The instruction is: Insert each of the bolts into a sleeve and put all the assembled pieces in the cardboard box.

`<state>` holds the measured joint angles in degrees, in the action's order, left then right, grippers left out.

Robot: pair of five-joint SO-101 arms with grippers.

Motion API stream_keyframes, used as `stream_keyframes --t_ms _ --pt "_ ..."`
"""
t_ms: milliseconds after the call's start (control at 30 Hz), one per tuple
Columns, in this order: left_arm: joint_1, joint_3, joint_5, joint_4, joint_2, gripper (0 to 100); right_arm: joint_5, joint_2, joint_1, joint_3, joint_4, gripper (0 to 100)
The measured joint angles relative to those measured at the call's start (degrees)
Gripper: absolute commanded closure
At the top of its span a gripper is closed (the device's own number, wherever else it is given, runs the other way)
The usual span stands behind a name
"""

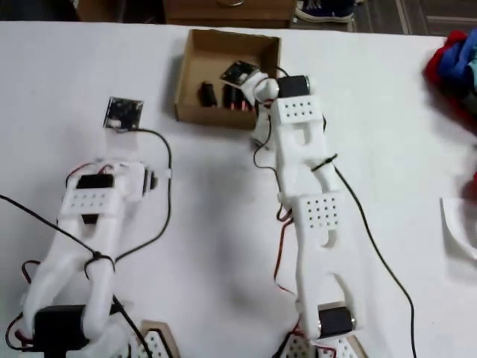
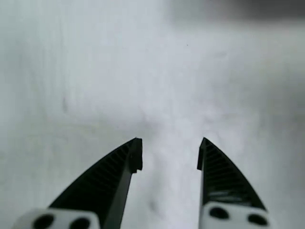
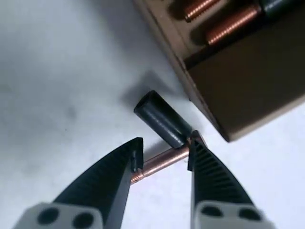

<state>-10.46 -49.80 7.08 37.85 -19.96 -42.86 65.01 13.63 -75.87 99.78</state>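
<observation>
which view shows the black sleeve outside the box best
Right wrist view: the sleeve lies close up beside the box. In the high view the arm covers that spot; the left wrist view faces table elsewhere.

High view: brown cardboard box (image 1: 195, 71) has near right corner hidden under white wrist of right arm (image 1: 298, 112). Dark and reddish pieces (image 1: 223, 95) inside box too small to count, partly covered by same wrist. Red-and-blue cloth heap (image 1: 455, 56) cut off at picture edge.

Right wrist view: box cut off by picture edges. Copper threaded bolt (image 3: 162, 162) on table, one end behind black finger of right gripper (image 3: 164, 153), other end lost beside black cylindrical sleeve (image 3: 159, 119); whether seated in sleeve, cannot tell.

Left wrist view: white table (image 2: 143, 86) blurred.
</observation>
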Motion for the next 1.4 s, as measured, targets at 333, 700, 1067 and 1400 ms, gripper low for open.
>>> stream_keyframes --t_ms 333,700,1067,1400 --pt "0.1 -0.5 0.0 0.0 0.0 79 0.0 5.5 0.0 -0.1 -4.9 85.4" --pt "0.0 -0.5 0.0 0.0 0.0 79 0.0 5.9 0.9 -1.8 -0.5 97.4" --pt "0.1 -0.5 0.0 0.0 0.0 79 8.3 -1.8 6.2 5.0 0.2 97.1" --pt "0.0 -0.5 0.0 0.0 0.0 79 9.1 -4.7 8.8 12.8 0.2 77.6"
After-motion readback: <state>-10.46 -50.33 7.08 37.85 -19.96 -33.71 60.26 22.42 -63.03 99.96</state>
